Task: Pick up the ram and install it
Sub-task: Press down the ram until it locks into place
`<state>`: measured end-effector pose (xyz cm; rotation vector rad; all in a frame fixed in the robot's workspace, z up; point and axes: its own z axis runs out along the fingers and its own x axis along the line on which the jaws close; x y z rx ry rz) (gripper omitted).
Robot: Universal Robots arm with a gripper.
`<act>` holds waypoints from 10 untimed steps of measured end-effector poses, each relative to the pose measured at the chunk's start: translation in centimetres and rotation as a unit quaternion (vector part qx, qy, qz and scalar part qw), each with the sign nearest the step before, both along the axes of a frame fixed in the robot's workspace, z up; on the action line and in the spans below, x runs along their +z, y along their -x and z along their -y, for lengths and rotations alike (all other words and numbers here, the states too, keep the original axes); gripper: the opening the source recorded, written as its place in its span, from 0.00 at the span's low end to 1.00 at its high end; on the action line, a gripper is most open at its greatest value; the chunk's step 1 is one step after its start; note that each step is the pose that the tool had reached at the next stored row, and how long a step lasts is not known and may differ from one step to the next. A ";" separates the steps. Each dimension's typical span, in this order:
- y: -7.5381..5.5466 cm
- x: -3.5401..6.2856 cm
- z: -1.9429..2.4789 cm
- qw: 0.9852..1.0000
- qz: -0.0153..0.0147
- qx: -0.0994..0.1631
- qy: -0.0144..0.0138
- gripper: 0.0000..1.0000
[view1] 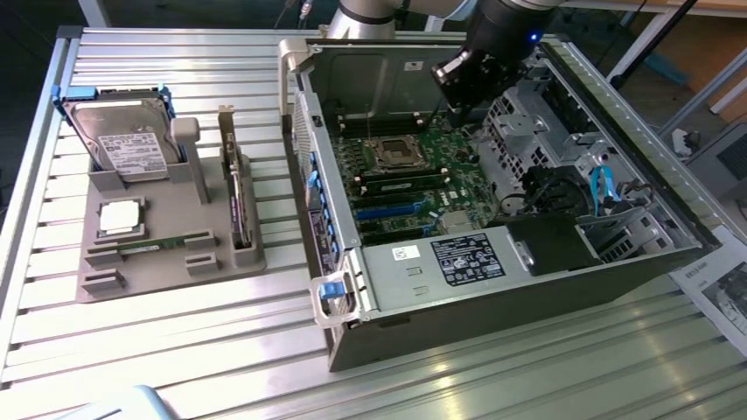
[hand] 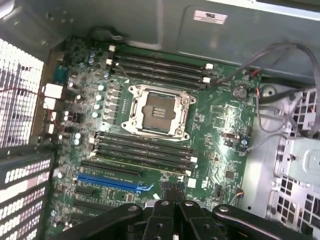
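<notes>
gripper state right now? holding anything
Gripper: shut, jaws together above the motherboard inside the case, holding nothing. The ram lies in the tray outside the case.

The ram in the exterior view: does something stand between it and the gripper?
Yes. The ram lies in the grey holder outside the case; the gripper hangs inside, over the motherboard. Between them stand the case's side wall and, in the holder, an upright card.
</notes>
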<state>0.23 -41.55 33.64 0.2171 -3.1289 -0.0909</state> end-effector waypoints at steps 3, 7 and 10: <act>0.0 0.00 0.00 1.000 0.000 -0.026 0.000 0.10; 0.0 -0.02 0.00 0.999 0.001 -0.054 0.000 0.10; 0.1 -0.01 0.00 0.999 0.001 -0.054 0.000 0.10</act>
